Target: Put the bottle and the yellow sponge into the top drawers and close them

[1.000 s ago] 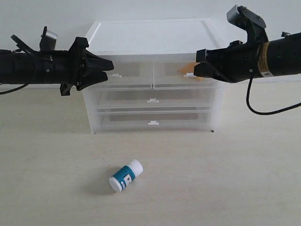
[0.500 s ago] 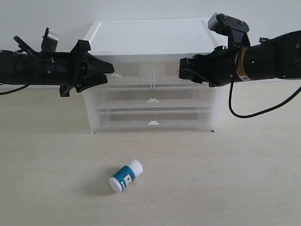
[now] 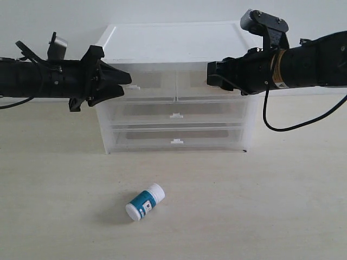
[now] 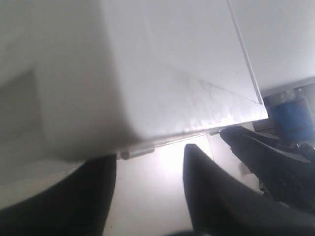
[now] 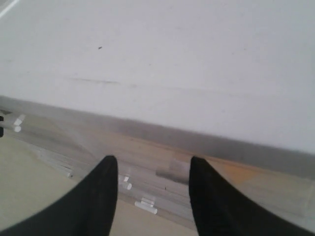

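Observation:
The bottle [image 3: 145, 202], white with a teal label, lies on its side on the table in front of the cabinet, far from both grippers. The two top drawers [image 3: 174, 86] look pushed in. My left gripper [image 3: 126, 84] hovers open and empty at the left drawer's white tab handle [image 4: 137, 153], its jaws [image 4: 151, 161] either side of it. In front of the right top drawer, my right gripper [image 3: 210, 75] stands open and empty [image 5: 152, 160]. The yellow sponge [image 5: 236, 173] shows only as a dim orange patch through that drawer's translucent front.
The white-topped cabinet [image 3: 173, 40] stands at the back of the pale table [image 3: 271, 206], with two wider drawers [image 3: 176, 127] below the top pair, both shut. A black cable [image 3: 282, 127] hangs from the right arm.
My right gripper has moved left across the right top drawer's front and opened its jaws, covering the orange patch seen before. The left arm and the bottle have not moved.

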`<state>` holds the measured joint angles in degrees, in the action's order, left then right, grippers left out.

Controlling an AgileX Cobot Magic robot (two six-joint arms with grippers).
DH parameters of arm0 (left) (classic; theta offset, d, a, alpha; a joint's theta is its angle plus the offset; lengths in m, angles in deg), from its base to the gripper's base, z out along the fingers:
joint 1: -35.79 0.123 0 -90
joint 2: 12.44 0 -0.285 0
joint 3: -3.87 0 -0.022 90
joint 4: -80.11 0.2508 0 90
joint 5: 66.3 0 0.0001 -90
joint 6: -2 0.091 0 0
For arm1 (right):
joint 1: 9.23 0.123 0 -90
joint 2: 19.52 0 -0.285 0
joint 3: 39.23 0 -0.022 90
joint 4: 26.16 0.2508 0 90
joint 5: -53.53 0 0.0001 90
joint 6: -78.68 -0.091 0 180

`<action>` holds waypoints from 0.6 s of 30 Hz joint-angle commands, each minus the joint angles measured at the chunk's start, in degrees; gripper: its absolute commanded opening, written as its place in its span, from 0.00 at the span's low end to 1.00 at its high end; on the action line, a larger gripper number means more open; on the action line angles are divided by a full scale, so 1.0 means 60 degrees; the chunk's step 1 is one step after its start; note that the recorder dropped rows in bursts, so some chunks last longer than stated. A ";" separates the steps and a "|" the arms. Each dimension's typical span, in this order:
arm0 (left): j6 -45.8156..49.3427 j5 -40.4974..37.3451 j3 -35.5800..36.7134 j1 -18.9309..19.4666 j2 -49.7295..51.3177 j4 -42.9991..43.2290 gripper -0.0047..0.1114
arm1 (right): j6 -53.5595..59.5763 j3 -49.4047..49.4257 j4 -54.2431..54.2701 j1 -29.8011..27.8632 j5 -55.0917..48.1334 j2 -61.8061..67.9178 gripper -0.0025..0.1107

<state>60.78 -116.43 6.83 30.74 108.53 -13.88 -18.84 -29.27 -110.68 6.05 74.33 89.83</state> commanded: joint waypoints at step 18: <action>-0.0273 -0.1497 -0.0628 -0.0036 0.0879 -0.0862 0.40 | 0.0110 -0.0017 -0.0101 -0.0054 -0.0121 -0.0041 0.40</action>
<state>59.54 -124.03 3.89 30.74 113.94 -17.24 -18.84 -29.27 -110.78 6.05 74.45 89.83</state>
